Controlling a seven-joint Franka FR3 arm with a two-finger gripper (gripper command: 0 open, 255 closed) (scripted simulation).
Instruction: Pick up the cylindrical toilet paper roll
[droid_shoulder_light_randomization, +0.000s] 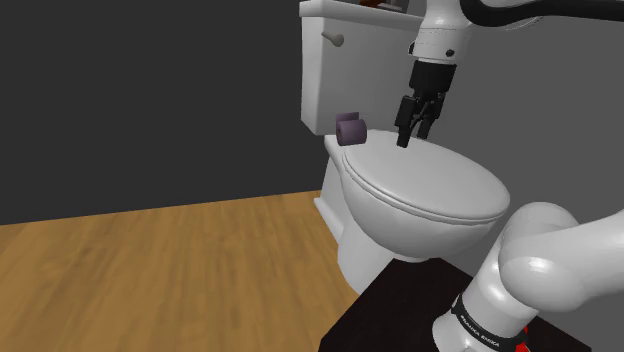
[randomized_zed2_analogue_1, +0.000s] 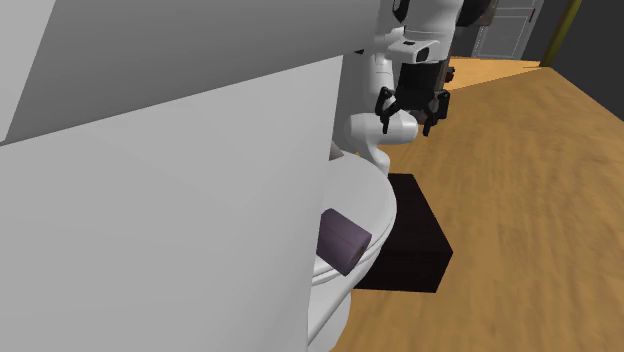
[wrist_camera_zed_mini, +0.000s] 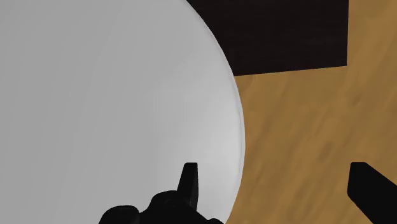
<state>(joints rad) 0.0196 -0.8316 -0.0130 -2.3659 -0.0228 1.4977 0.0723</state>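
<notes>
The purple cylindrical roll (droid_shoulder_light_randomization: 351, 129) lies sideways at the rear edge of the white toilet lid (droid_shoulder_light_randomization: 430, 195). The black tool (droid_shoulder_light_randomization: 412, 135) hovers above that lid, jaws apart, empty; best move rearward, then straddle the roll's curved sides.

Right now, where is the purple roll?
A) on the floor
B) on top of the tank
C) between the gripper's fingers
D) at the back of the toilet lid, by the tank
D: the purple roll sits at the rear of the toilet lid, by the tank, and the open gripper hangs apart from it.
</notes>
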